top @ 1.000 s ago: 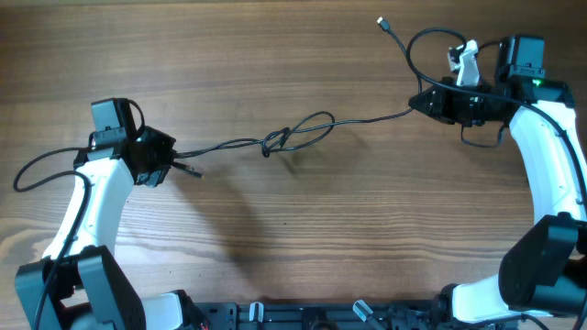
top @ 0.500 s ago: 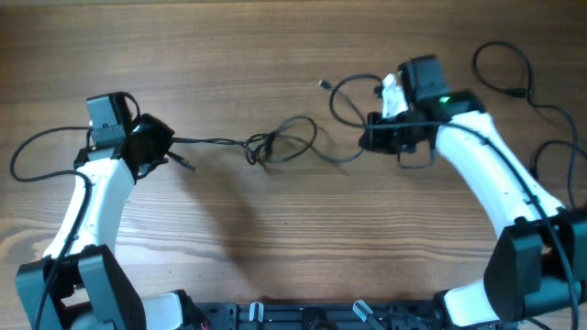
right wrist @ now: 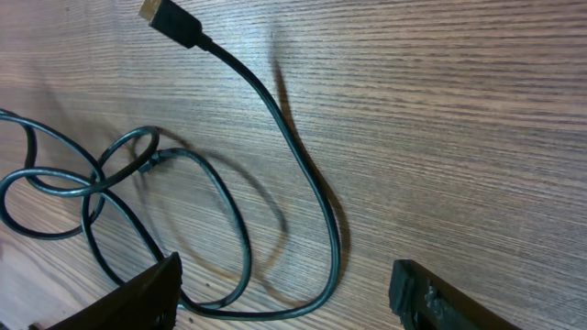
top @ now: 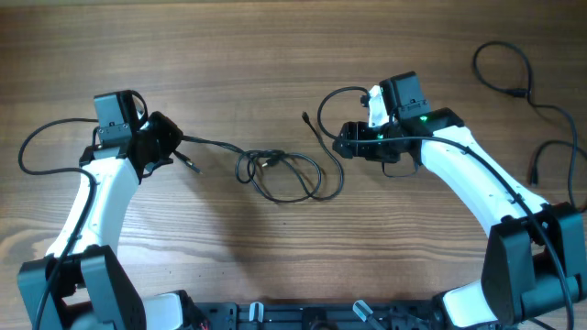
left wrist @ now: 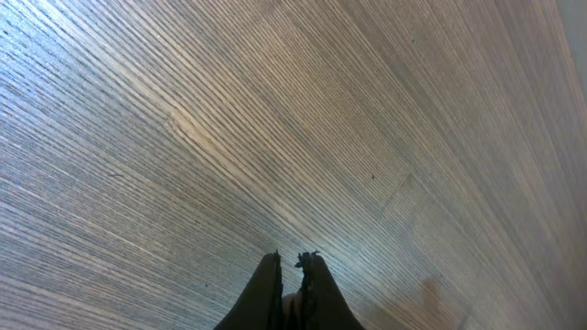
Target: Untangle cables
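A thin black cable [top: 292, 195] lies slack at mid-table, with a small knot [top: 261, 163] and loose loops to the right of it. Its left stretch runs to my left gripper [top: 171, 147], which is shut on it; a short plug end [top: 193, 170] sticks out beside the fingers. In the left wrist view the left gripper [left wrist: 292, 266] shows closed fingers over bare wood. My right gripper [top: 342, 143] stands open just right of the loops. In the right wrist view the cable [right wrist: 303, 174] curves on the table between the right gripper's [right wrist: 286, 275] spread fingers, untouched, and ends in a gold-tipped plug [right wrist: 170, 23].
More loose black cords [top: 503, 66] lie at the far right, one with a plug [top: 536, 174] near the table's right edge. A black wire [top: 37, 147] loops out left of the left arm. The arm bases stand along the front edge.
My right gripper has moved left toward the middle and opened, letting go of the cable. The once taut cable now lies slack in loops. The left gripper stays shut on it.
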